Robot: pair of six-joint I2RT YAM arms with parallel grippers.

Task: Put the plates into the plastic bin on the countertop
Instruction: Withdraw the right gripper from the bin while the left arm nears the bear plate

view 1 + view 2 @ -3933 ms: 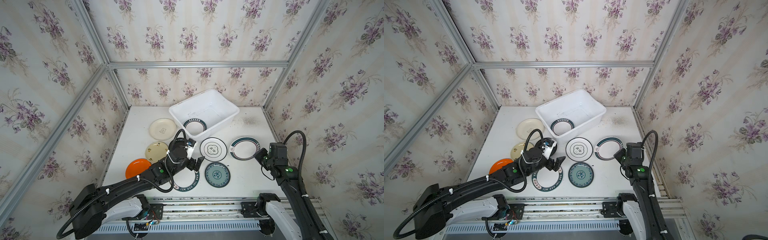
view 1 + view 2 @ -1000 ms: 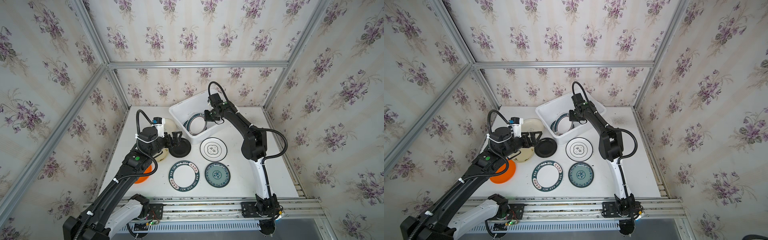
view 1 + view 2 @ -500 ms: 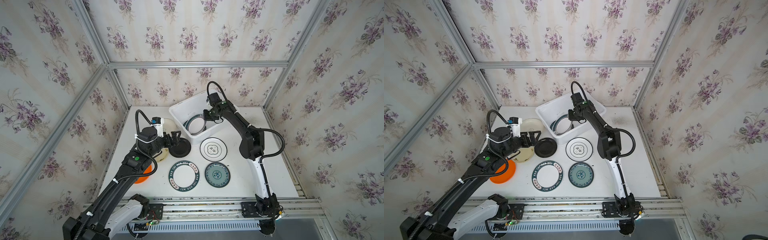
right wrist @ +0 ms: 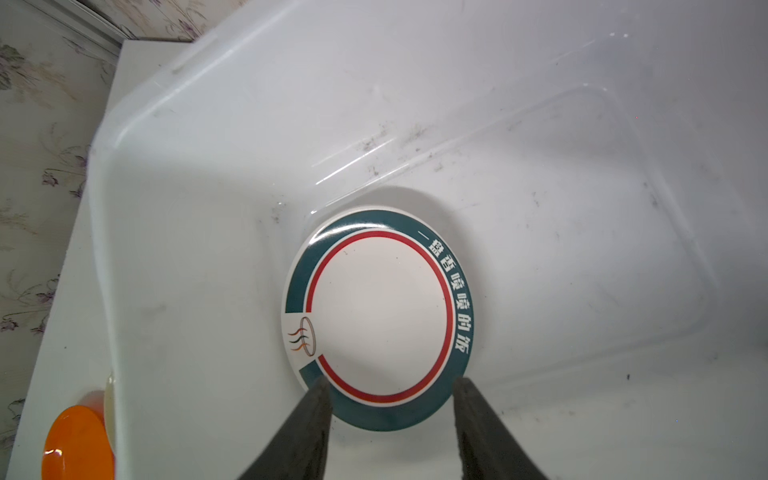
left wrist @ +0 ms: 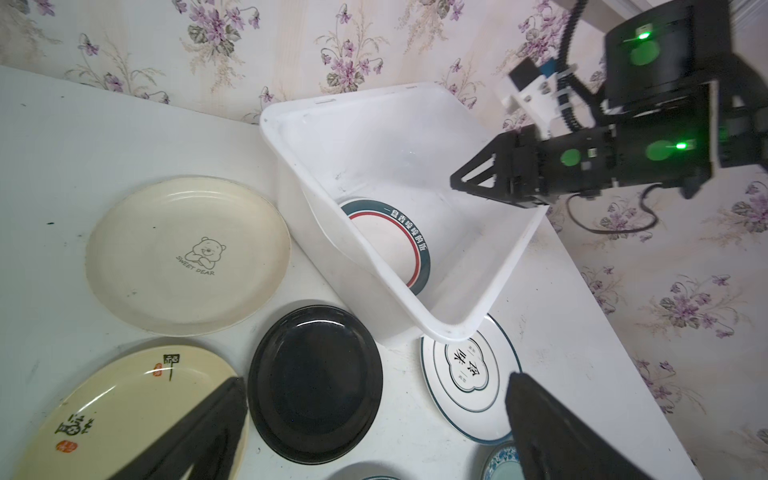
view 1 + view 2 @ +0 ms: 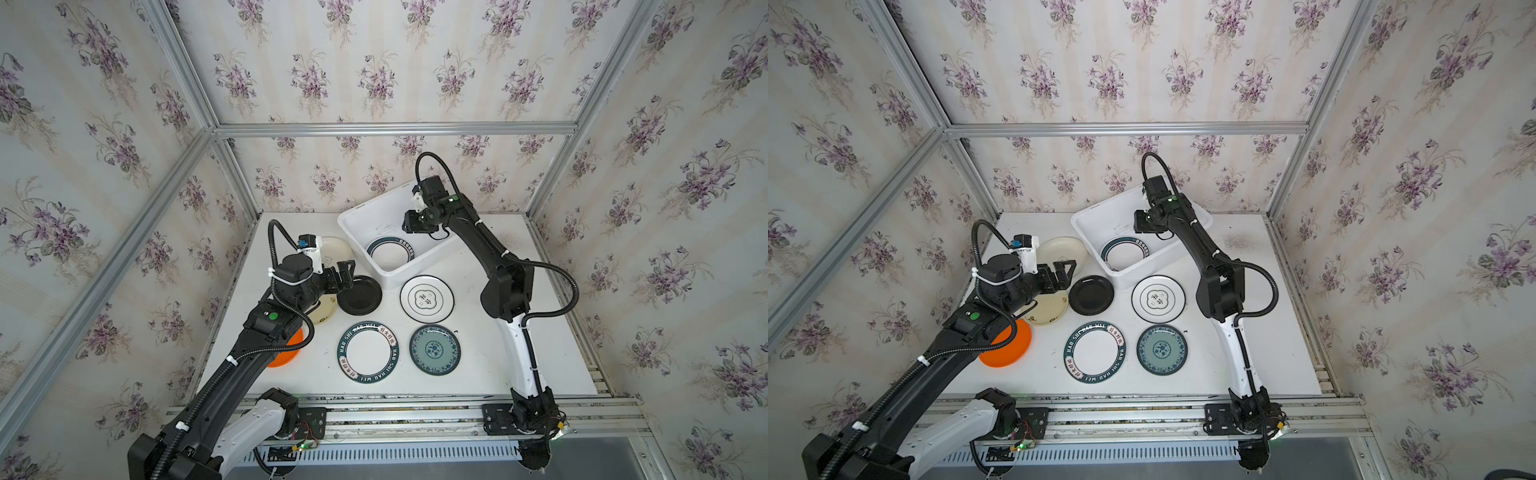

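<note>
The white plastic bin (image 6: 360, 212) (image 6: 1094, 212) stands at the back of the countertop (image 6: 490, 365). A white plate with a teal rim and red ring (image 4: 378, 316) (image 6: 390, 252) lies flat on its floor. My right gripper (image 4: 391, 380) (image 6: 409, 226) hangs open over that plate's edge, holding nothing. My left gripper (image 5: 376, 378) (image 6: 347, 272) is wide open above the glossy black plate (image 5: 316, 384) (image 6: 359, 296), not touching it. On the counter also lie two cream plates (image 5: 187, 255) (image 5: 124, 411), an orange plate (image 6: 1007, 345), a lettered dark-rimmed plate (image 6: 368, 357), a teal-patterned plate (image 6: 434, 350) and a white emblem plate (image 6: 427, 299).
Floral walls with aluminium framing (image 6: 395, 129) close in the left, back and right. A metal rail (image 6: 415, 415) with both arm bases runs along the front edge. The emblem plate lies close against the bin's near corner (image 5: 449, 328).
My right gripper has gone from shut to open inside the bin, and the teal-rimmed plate now lies flat below it. The left arm has moved up and across.
</note>
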